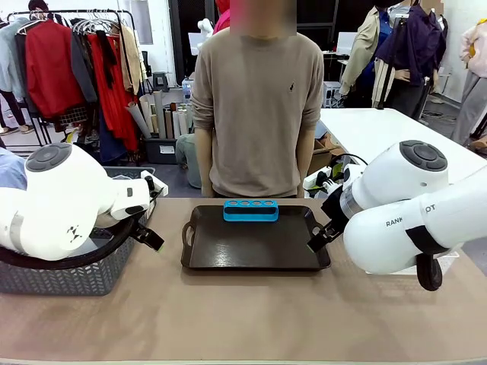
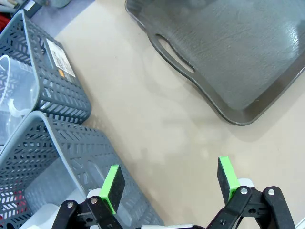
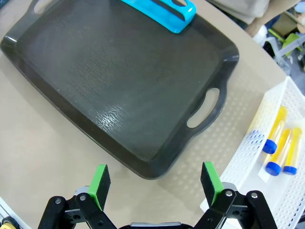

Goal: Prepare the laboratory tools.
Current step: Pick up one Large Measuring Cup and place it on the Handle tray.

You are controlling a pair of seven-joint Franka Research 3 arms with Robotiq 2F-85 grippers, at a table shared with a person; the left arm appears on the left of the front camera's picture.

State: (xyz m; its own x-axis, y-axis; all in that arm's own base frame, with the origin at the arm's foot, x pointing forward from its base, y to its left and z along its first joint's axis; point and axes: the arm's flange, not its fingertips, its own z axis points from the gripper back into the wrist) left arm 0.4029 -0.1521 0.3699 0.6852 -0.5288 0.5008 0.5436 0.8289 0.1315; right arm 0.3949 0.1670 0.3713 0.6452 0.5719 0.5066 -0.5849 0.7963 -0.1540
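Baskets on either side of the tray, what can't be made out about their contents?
Front view: the left arm covers what lies in the grey basket.
Left wrist view: the left edge cuts the clear container in the far grey basket.
Right wrist view: the white basket runs off the right edge; any more than the three amber tubes can't be made out.

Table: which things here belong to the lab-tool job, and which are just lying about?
For the job: amber tubes, clear beaker; probably also the blue rack and dark tray.
Just lying about: grey baskets, white basket (mere containers), clothes rail behind.
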